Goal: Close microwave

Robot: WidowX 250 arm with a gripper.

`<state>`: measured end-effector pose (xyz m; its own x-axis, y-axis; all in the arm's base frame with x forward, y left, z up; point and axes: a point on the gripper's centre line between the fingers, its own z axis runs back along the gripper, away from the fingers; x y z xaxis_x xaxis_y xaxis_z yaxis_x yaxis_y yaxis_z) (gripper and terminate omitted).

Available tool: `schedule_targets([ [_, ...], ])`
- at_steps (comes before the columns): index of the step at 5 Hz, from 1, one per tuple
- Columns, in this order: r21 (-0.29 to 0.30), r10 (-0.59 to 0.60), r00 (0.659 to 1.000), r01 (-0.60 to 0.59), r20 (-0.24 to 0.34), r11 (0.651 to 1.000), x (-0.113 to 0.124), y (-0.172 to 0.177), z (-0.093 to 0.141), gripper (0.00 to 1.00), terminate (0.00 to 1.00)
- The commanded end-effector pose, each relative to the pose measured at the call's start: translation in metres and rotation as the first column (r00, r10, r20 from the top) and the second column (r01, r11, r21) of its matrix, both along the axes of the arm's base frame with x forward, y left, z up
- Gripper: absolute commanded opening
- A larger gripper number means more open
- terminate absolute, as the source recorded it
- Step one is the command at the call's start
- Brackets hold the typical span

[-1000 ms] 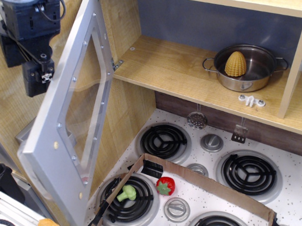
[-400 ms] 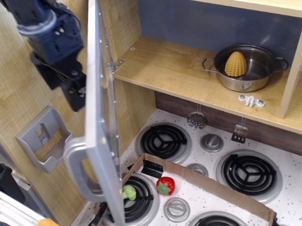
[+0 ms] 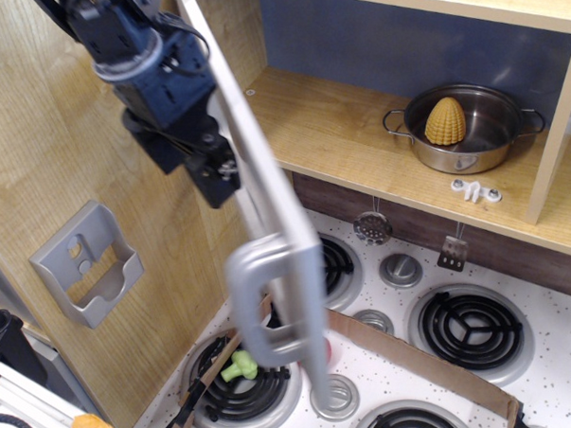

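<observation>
The microwave is a wooden cavity with a dark back wall. Its silver-grey door stands about half open, blurred and seen nearly edge-on, hinged at the cavity's left side. The chunky handle points toward me. My gripper, black, is at the door's outer face near its upper half, touching it or nearly so. Its fingers are wide open and hold nothing. Inside the cavity stands a steel pot with a yellow corn-like piece.
A small grey holder is mounted on the wooden wall at the left. Below are a white stovetop with black burners, knobs, a low cardboard wall and a green toy.
The door has swung from wide open at the left toward the cavity, now about half closed. My gripper has moved right and down along with it, staying behind its outer face.
</observation>
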<state>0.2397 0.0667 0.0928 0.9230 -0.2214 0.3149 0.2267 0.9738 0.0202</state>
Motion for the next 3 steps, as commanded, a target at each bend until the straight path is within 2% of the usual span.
schedule_targets([
  [1, -0.097, 0.039, 0.985, -0.022, 0.171, 0.995, 0.030, -0.038, -0.002, 1.00, 0.00],
  [2, -0.131, 0.046, 0.975, -0.018, 0.216, 0.991, 0.046, -0.055, -0.009, 1.00, 0.00],
  [3, -0.141, 0.022, 0.969, 0.013, 0.247, 0.990, 0.064, -0.065, -0.011, 1.00, 0.00],
])
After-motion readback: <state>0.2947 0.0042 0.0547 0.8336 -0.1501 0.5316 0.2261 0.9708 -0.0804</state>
